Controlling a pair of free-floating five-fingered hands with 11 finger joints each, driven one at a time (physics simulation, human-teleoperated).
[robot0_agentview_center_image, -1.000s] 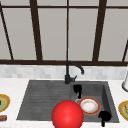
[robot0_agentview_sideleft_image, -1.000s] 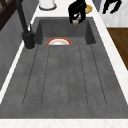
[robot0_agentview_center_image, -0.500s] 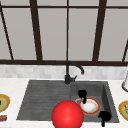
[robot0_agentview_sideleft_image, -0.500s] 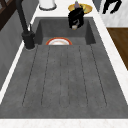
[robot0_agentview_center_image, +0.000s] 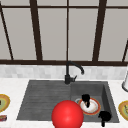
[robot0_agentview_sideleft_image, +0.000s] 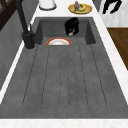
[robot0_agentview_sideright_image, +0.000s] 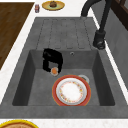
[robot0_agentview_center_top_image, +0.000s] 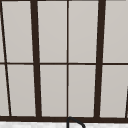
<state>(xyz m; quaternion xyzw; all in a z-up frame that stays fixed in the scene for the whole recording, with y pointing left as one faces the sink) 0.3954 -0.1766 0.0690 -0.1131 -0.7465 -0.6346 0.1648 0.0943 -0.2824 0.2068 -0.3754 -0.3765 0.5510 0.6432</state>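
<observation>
Two black hands show in your front view. The left hand (robot0_agentview_center_image: 86, 99) hangs inside the sink basin (robot0_agentview_center_image: 106, 92), above the plate (robot0_agentview_center_image: 93, 108). From the right side view you see this hand (robot0_agentview_sideright_image: 52, 60) with its fingers curled down round a small orange thing (robot0_agentview_sideright_image: 54, 71), held just beside the plate's (robot0_agentview_sideright_image: 71, 90) rim and clear of the basin floor. The left side view shows the same hand (robot0_agentview_sideleft_image: 71, 25) and the small thing (robot0_agentview_sideleft_image: 71, 34) beyond the plate (robot0_agentview_sideleft_image: 59, 41). What the small thing is cannot be told.

The right hand (robot0_agentview_center_image: 104, 116) hovers at the front edge of the sink, over the right front corner. In the left side view it (robot0_agentview_sideleft_image: 111, 5) appears beyond the surface (robot0_agentview_sideleft_image: 100, 17), well apart from the basin. Its fingers point downward and hold nothing; whether they are straight or curled cannot be told.

Count one plate in the basin: white centre, patterned ring, red-orange rim, lying flat beside the drain (robot0_agentview_sideright_image: 84, 78).

Count one black faucet (robot0_agentview_center_image: 72, 71) behind the sink, at the joint of basin and drainboard (robot0_agentview_center_image: 42, 100).

Count two yellow dishes on the surface: one at the far left (robot0_agentview_center_image: 3, 102), one at the far right (robot0_agentview_center_image: 124, 109), each bearing something.

Count one red ball (robot0_agentview_center_image: 67, 115) at the front of the drainboard in the front view.

Count one white container (robot0_agentview_sideleft_image: 47, 3) on the surface behind the right yellow dish (robot0_agentview_sideleft_image: 80, 8).
</observation>
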